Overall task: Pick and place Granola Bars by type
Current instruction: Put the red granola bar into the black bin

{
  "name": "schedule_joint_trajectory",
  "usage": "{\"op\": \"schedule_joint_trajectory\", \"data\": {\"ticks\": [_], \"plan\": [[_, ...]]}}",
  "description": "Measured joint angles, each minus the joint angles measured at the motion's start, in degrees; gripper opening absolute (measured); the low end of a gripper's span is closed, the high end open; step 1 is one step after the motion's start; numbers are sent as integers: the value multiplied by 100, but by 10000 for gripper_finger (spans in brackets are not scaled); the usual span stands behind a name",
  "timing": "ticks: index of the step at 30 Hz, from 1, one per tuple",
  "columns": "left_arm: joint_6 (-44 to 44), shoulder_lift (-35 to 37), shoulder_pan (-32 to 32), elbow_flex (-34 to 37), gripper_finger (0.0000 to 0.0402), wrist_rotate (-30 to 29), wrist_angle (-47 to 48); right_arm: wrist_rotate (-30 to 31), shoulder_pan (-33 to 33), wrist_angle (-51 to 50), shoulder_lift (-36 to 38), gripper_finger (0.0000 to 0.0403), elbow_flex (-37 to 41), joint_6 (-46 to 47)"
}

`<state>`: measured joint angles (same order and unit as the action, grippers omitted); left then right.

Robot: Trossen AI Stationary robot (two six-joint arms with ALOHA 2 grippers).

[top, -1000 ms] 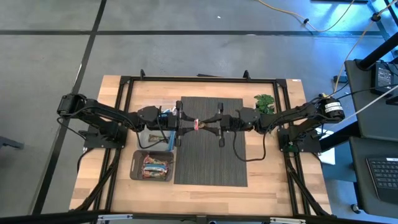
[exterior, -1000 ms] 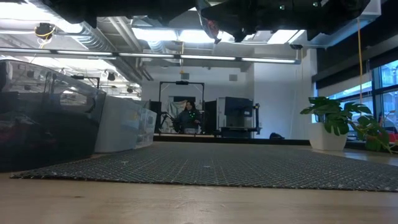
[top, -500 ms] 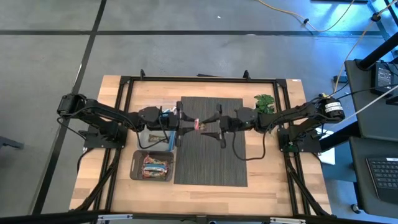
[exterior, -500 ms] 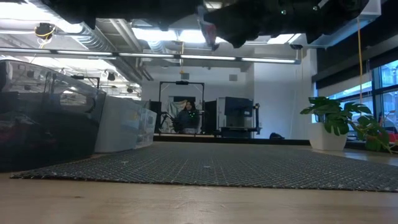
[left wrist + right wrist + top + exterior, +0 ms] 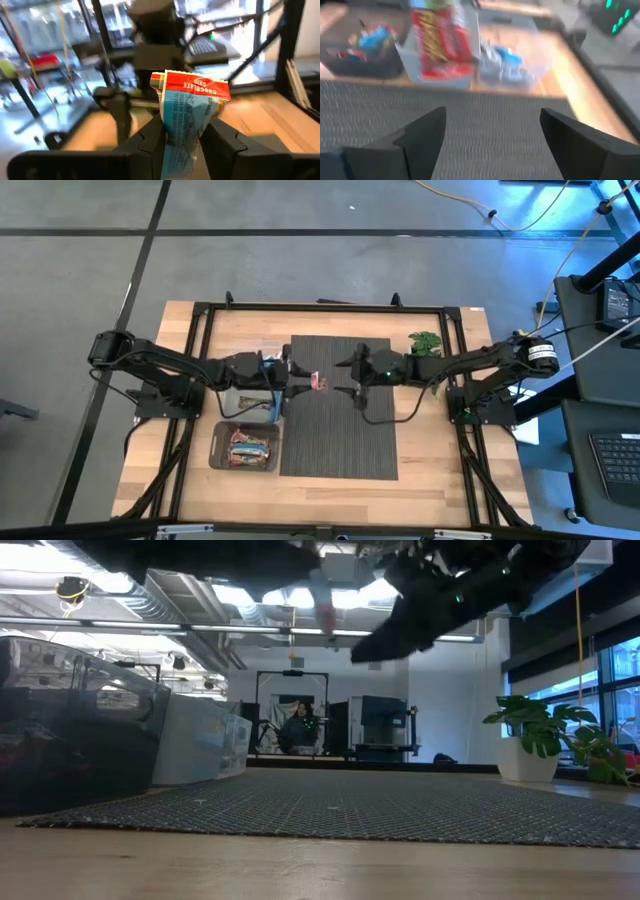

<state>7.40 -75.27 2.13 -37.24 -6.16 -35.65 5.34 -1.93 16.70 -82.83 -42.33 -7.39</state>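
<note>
Left gripper (image 5: 303, 381): up over the left edge of the mat (image 5: 340, 440), fingers pinching a red-and-blue bar (image 5: 320, 382); in the left wrist view the bar (image 5: 187, 120) stands upright between the fingers (image 5: 150, 142), "CHOCOLATE CHIP" readable on the red end.
Bar: in the air, clear of the mat, seen in the low view as a small pale-red shape (image 5: 324, 608) near the top.
Right gripper (image 5: 348, 375): over the mat's upper middle, just apart from the bar, fingers spread wide, nothing between them; the right wrist view shows both fingers (image 5: 422, 137) far apart with the bar (image 5: 440, 42) ahead.
Clear bin (image 5: 240, 402): beside the mat's left edge, under the left arm, blue bars inside (image 5: 507, 57).
Grey bin (image 5: 218, 448): nearer the table's front, left of the mat, holding mixed bars (image 5: 250, 448).
Plant (image 5: 425, 343): at the mat's upper right corner.
Background: a person (image 5: 300, 727) sits far off in the room.
</note>
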Motion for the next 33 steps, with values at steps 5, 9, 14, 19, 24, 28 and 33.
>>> {"op": "schedule_joint_trajectory", "data": {"ticks": [5,9,14,19,24,28,33], "plan": [[-689,408,12,-504,99,23,2217,16,-74,-737,2,324,0,191],[-1589,542,100,-1233,99,186,4538,14,-141,-978,7,324,0,285],[-2751,549,360,-1978,99,619,6743,16,-142,-991,7,324,0,260],[-3216,549,801,-2249,99,772,7995,16,-141,-996,7,324,0,255],[-3756,423,1381,-2243,99,783,8400,16,-141,-1079,7,324,0,253],[-4102,259,1792,-2242,99,721,8390,16,-141,-1146,7,324,0,264],[-4116,-132,2126,-2242,99,720,8388,15,-141,-1261,7,324,-2,331]]}}
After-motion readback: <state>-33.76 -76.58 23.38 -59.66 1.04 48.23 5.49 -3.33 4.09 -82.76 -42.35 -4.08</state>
